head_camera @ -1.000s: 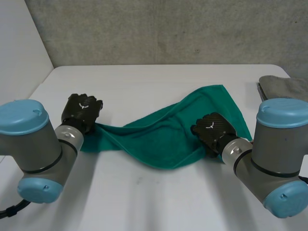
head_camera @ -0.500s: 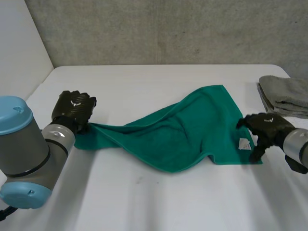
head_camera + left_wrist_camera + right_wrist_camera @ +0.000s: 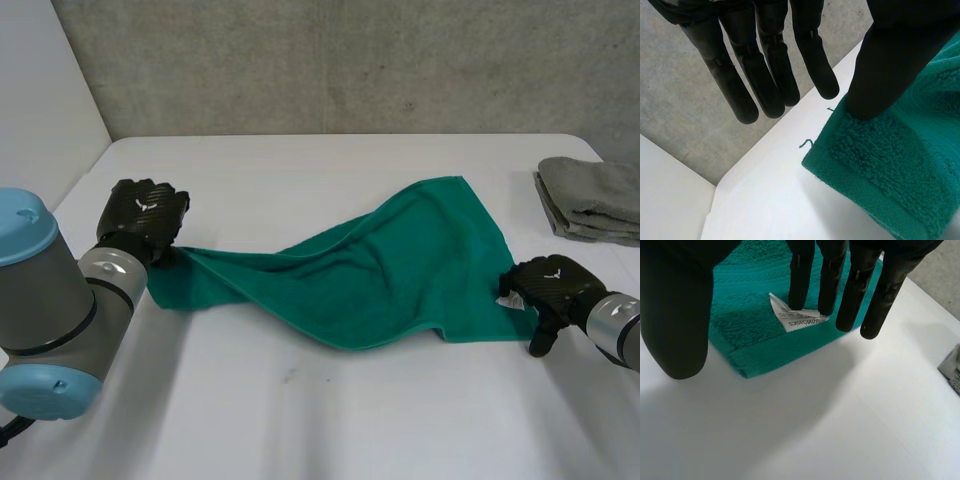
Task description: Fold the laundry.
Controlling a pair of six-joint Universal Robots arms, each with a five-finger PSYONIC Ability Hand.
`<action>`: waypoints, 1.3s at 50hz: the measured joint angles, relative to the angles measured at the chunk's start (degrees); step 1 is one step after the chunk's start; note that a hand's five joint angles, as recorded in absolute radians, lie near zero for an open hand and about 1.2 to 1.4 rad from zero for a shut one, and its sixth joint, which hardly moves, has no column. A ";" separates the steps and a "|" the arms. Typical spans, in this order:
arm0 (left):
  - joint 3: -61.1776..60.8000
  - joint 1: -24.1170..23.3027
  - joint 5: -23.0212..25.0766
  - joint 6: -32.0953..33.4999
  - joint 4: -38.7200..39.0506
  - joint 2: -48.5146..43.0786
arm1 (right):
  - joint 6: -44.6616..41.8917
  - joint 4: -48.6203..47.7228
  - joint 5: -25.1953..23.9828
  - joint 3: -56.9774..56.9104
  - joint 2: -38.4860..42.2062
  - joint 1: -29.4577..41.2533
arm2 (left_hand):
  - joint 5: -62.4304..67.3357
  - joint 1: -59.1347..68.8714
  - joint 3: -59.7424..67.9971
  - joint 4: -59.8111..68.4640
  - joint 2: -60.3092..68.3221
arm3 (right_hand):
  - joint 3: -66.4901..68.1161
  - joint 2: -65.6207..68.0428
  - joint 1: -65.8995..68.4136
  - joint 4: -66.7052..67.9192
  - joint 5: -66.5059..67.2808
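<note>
Teal-green terry towel (image 3: 390, 270), rumpled and drawn out across the middle of the white table (image 3: 300, 420), its ends toward the left and right edges. By my judgement, each hand should pinch its own corner firmly before lifting, so the cloth spreads flat. Left hand (image 3: 145, 215): fingers straight and clear of the cloth, thumb resting on the left corner. Right hand (image 3: 850, 275): fingers straight and apart from the thumb, tips at the white care label (image 3: 795, 315) on the near right corner, clasping nothing.
</note>
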 measured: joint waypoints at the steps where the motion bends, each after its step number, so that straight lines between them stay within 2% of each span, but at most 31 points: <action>1: 0.01 0.00 0.00 0.00 0.00 -0.01 | 0.14 -0.12 0.00 -0.19 0.13 0.06 | 0.00 0.00 0.00 0.00 0.00 | 0.43 0.47 0.31 0.40 0.52; 18: 0.02 0.08 0.06 -0.01 0.00 -0.04 | 0.53 -0.46 0.10 -3.85 3.17 0.37 | 0.00 0.00 0.00 0.00 0.00 | 9.59 9.83 7.69 9.49 2.18; 37: -0.07 0.08 0.08 -0.01 0.00 -0.12 | 0.61 -0.38 0.84 -8.17 5.62 1.69 | 0.00 0.00 0.00 0.00 0.00 | 10.56 10.54 9.10 10.33 8.00; 40: -0.08 0.08 0.09 0.00 0.00 -0.13 | 0.63 -0.36 0.98 -8.82 6.14 2.28 | 0.00 0.00 0.00 0.00 0.00 | 20.55 20.73 18.11 20.55 13.93; 42: -0.10 0.07 0.08 0.00 0.00 -0.12 | 0.65 -0.41 0.99 -9.23 6.24 2.61 | -0.18 -0.32 -0.41 -0.28 -0.26 | 34.08 34.66 29.02 34.27 28.69; 43: -0.11 0.05 0.08 0.00 0.00 -0.12 | 0.66 -0.40 0.99 -9.39 6.22 2.77 | -0.48 -0.47 -0.65 -0.50 -0.42 | 37.23 37.17 31.49 37.55 35.55; 46: -0.14 0.01 0.06 0.00 0.00 -0.12 | 0.73 -0.41 1.04 -9.94 5.83 3.34 | -0.73 -0.64 -0.87 -0.72 -0.63 | 38.82 37.88 32.23 39.11 39.41; 54: -0.59 -0.15 -0.01 0.03 -0.21 0.43 | 3.57 0.11 1.76 -10.86 -0.89 4.36 | -0.81 -0.64 -0.87 -0.76 -0.67 | 38.90 37.88 32.23 39.25 39.73; 60: -0.77 0.49 0.01 0.15 -2.26 4.21 | 7.02 4.10 2.92 -11.72 -11.24 4.04 | -0.62 -0.24 -0.75 -0.52 -0.26 | 38.89 37.88 32.23 39.25 39.73; 65: 0.38 2.07 0.89 -0.04 -6.83 11.18 | 7.75 13.18 4.82 -17.33 -21.94 3.58 | -0.64 -0.23 -0.74 -0.48 -0.05 | 38.90 37.88 32.23 39.25 39.73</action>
